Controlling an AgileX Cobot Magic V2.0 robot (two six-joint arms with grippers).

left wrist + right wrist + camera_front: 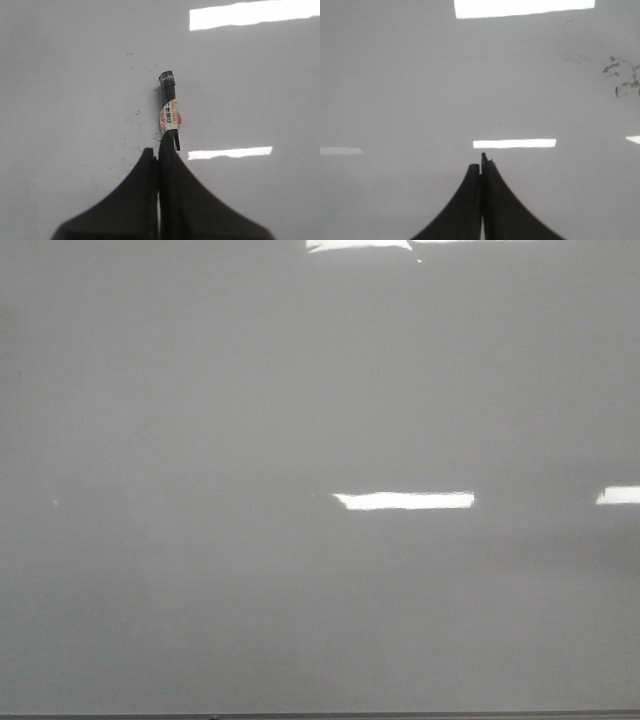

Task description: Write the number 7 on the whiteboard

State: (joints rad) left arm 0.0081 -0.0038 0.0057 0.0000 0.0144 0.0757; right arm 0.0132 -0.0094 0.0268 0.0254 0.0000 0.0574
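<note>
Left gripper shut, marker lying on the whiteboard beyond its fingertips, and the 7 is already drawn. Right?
Not quite: no 7 is drawn. The front view shows the whiteboard bare apart from light reflections. The rest holds: the left gripper is shut and the marker lies beyond its fingertips.

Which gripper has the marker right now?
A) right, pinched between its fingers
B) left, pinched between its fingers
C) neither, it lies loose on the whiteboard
B: the left gripper is shut on the marker; the right gripper is shut on nothing.

I see the whiteboard [200, 420] — glossy, pale grey, filling my front view — thin dark lower edge, bare of strokes.
</note>
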